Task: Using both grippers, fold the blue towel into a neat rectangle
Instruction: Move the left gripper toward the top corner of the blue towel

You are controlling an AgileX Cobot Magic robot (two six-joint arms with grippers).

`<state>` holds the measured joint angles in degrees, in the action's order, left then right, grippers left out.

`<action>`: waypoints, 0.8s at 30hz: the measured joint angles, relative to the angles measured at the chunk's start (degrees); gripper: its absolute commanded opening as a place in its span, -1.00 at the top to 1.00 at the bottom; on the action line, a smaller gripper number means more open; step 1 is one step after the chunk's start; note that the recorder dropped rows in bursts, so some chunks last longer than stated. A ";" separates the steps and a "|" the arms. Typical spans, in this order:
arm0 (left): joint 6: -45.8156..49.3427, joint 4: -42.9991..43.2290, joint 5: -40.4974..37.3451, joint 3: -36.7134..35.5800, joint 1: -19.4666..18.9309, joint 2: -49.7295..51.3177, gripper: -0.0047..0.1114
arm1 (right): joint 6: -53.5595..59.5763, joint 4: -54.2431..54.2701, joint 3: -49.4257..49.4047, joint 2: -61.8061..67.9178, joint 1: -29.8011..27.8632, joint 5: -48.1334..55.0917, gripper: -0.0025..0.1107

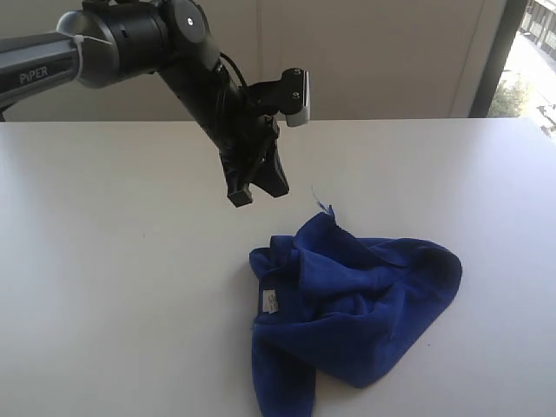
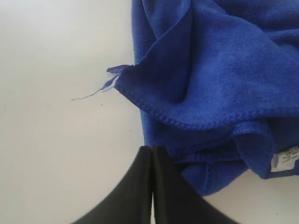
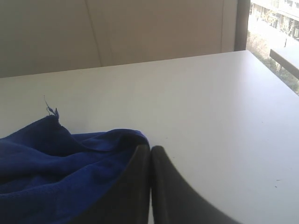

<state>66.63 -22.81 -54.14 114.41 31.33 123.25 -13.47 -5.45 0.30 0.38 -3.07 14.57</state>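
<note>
The blue towel [image 1: 356,304] is lying in a crumpled heap on the white table [image 1: 104,261]. In the exterior view it sits right of centre and toward the near edge, with one lobe running out of the bottom of the picture. Its layers are bunching over one another in loose folds, and no straight edge or squared corner is showing. A small white tag [image 1: 270,301] is facing up on the left side of the heap, and a frayed corner with a loose thread [image 1: 323,204] is poking up at the far side.

The left gripper [image 1: 252,191] is hanging in the air above the table, up and to the left of the heap and clear of the cloth. Its fingers are pressing together with nothing between them, and the left wrist view shows the same clenched tips aimed near the hemmed edge. The right gripper [image 3: 150,148] is not appearing in the exterior view. Its own camera shows its fingers likewise clenched and empty, with the towel lying well below them on the table; they are not touching the cloth.

By the look of it, the folding is not yet under way. Spreading the towel flat, finding its corners and making every fold all seem left to do.
</note>
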 measured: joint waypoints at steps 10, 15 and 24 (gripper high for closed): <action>11.93 -3.43 1.38 0.00 0.00 0.22 0.81 | 0.00 0.00 0.00 0.00 0.00 0.00 0.96; 16.98 -3.51 2.25 0.00 0.48 0.22 0.10 | 0.00 0.00 0.00 0.00 0.00 0.00 0.96; 27.09 -5.05 0.84 0.00 1.08 1.18 0.05 | 0.00 0.00 0.00 0.00 0.00 0.00 0.96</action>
<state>93.72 -27.85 -53.29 114.41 32.41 124.43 -13.47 -5.45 0.30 0.38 -3.07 14.57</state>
